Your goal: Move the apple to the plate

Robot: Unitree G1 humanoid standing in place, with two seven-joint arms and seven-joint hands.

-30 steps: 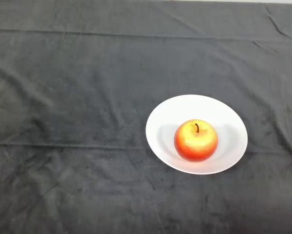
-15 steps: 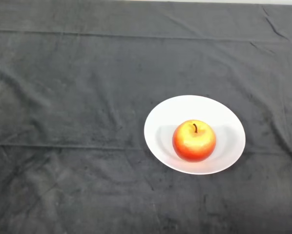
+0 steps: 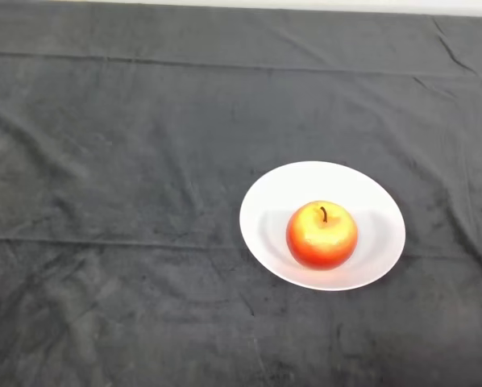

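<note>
resting upright on the white plate (image 3: 273, 201), the red-and-yellow apple (image 3: 322, 235) sits slightly toward the plate's near side, stem pointing up; the plate lies right of centre on the dark cloth (image 3: 112, 161), which is creased in long folds across the table.

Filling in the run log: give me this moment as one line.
apple: upright on plate, stem up | plate: white, on dark cloth | robot hand: not in view | task: looks done
</note>
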